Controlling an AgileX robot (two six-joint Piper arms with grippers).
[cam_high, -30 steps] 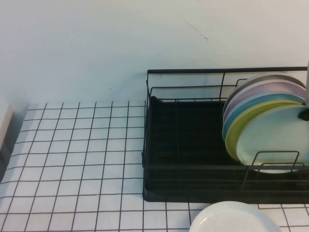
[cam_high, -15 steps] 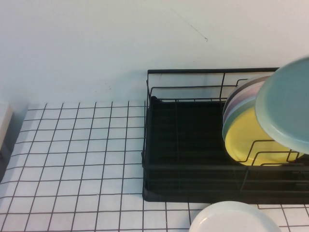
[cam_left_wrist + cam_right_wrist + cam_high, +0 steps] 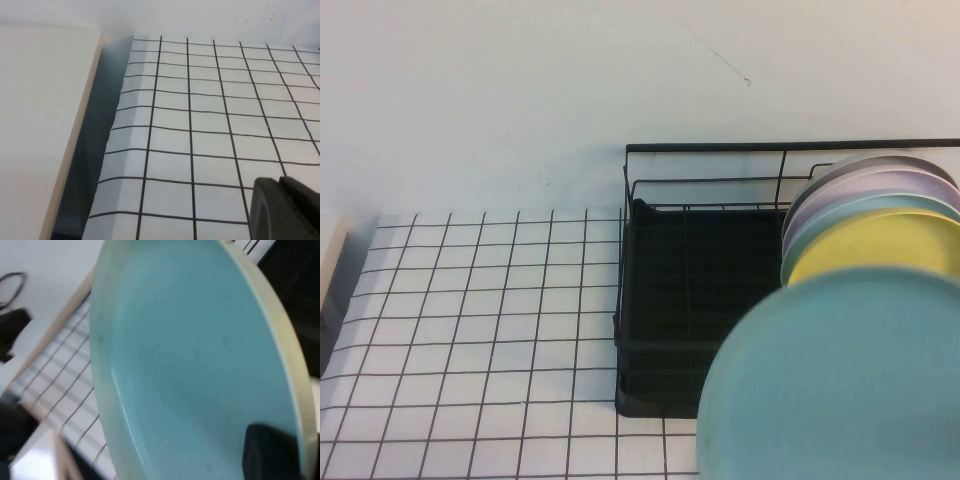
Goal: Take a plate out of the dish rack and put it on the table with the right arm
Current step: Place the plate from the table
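- Filling the lower right of the high view, the plate (image 3: 835,385) is lifted clear of the dish rack (image 3: 670,330) and hides the rack's front right corner. A yellow plate (image 3: 880,250) now fronts the stack of plates (image 3: 865,195) left standing in the rack. The table (image 3: 470,330) lies bare to the left. Neither gripper shows here.
- Left wrist view: the left gripper (image 3: 285,210) hangs low over the table (image 3: 200,125), beside a cream board (image 3: 40,125); whether it is released or clenched, I cannot tell.
- Right wrist view: the right gripper (image 3: 272,452) grasps the plate (image 3: 190,365) at its rim, one dark finger lying on the plate's inner face.
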